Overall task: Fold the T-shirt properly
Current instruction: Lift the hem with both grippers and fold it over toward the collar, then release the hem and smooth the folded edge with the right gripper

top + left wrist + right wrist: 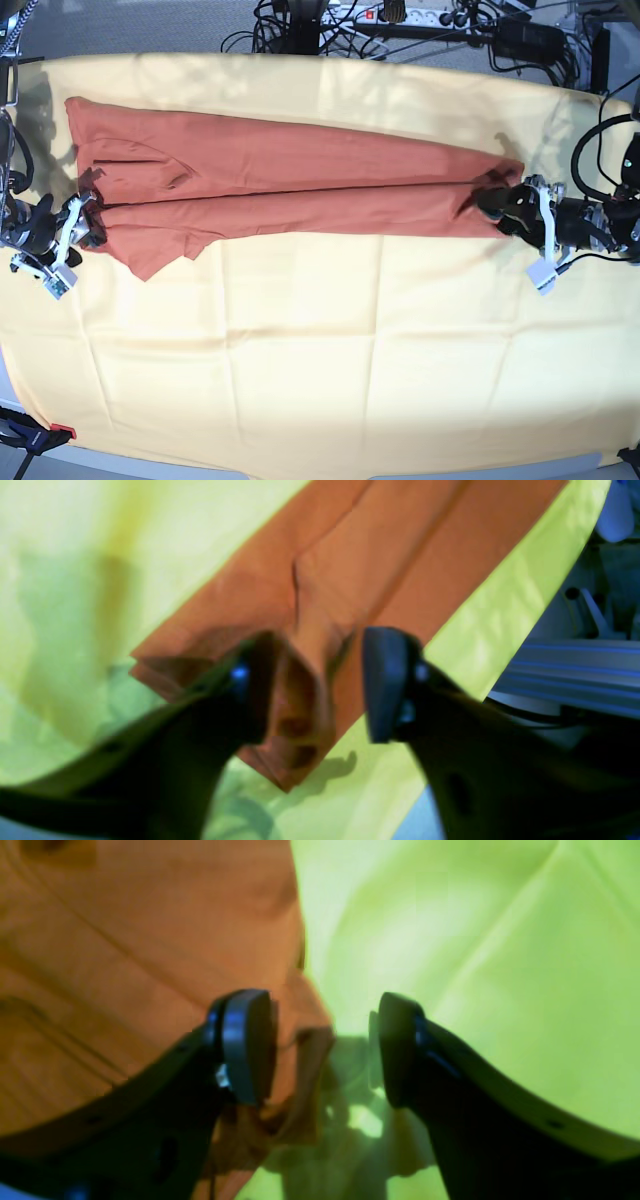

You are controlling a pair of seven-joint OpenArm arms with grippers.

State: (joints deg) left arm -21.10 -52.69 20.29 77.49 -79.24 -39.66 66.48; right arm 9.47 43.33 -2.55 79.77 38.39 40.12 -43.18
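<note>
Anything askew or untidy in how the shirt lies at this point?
Yes. The T-shirt is folded into a long band, but a sleeve flap near the right gripper sticks out below the fold, wrinkled. It lies slightly diagonal across the yellow cloth.

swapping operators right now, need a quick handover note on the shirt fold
Left tool: open, jaws either side of a raised pucker at one end of the shirt; nothing gripped.
Right tool: open, at the shirt's other end, one jaw over the cloth edge, one over the yellow sheet; nothing gripped.
Shirt: lies on the sheet as a long narrow band across the table, a seam-like fold line running along it, one flap sticking out near the right tool's end.
Done: lengthwise fold in place.
Left: tidy the loose flap, then fold the band across into a compact stack.
</note>
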